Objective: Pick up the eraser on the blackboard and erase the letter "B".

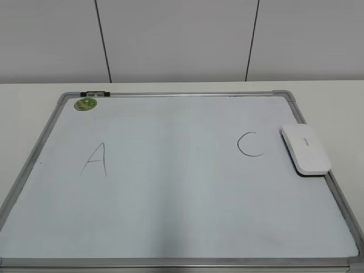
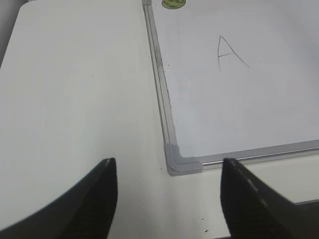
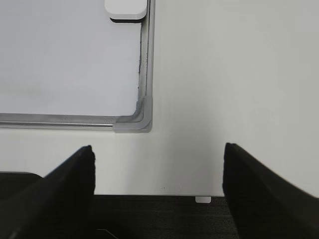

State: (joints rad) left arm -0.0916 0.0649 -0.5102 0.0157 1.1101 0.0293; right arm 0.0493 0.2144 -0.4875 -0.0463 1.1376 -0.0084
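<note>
The blackboard (image 1: 170, 187) is a white board with a grey frame, lying flat on the table. The white eraser (image 1: 305, 149) rests on its right edge, beside a hand-drawn "C" (image 1: 250, 144). An "A" (image 1: 94, 159) is on the left. No letter "B" shows anywhere on the board. Neither gripper shows in the exterior view. My left gripper (image 2: 167, 172) is open and empty above the table at the board's near left corner (image 2: 179, 162). My right gripper (image 3: 158, 159) is open and empty near the board's near right corner (image 3: 139, 119); the eraser's end (image 3: 126, 10) shows far ahead.
A round green sticker (image 1: 86, 103) sits at the board's far left corner, and it also shows in the left wrist view (image 2: 173, 3). The white table (image 1: 335, 102) surrounds the board. A wall with dark seams stands behind. The table's front edge (image 3: 164, 195) is just under the right gripper.
</note>
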